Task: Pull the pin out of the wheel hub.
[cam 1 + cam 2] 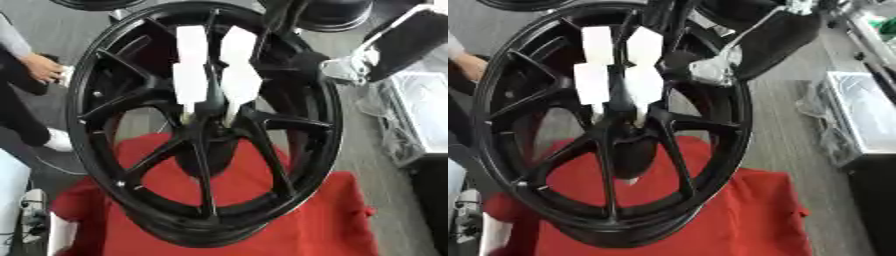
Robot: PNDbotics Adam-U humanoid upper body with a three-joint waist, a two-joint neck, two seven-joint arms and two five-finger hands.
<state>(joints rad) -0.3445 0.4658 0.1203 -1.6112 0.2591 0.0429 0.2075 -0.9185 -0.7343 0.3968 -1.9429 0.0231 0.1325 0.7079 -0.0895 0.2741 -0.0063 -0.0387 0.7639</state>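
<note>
My right hand (214, 75) reaches in from the far right, its arm (398, 42) black with white trim crossing the upper right corner. The white-covered fingers (241, 82) point down toward the middle of the black wheel hub (206, 135), which lies tilted on a red cloth (306, 220). The fingers come in two rows, side by side, their tips right at the hub centre where the spokes meet. They look fairly straight, with a narrow dark gap between the rows, but I cannot tell whether they pinch anything there. The pin itself I cannot make out; if it sits at the hub centre, my fingertips and the dark spokes cover it. The wheel's rim (83, 100) fills most of the view, with the near edge pressing into the cloth. To the right of the wheel, a clear plastic box (864, 115) lies on the grey floor. My left hand does not show in either view
</note>
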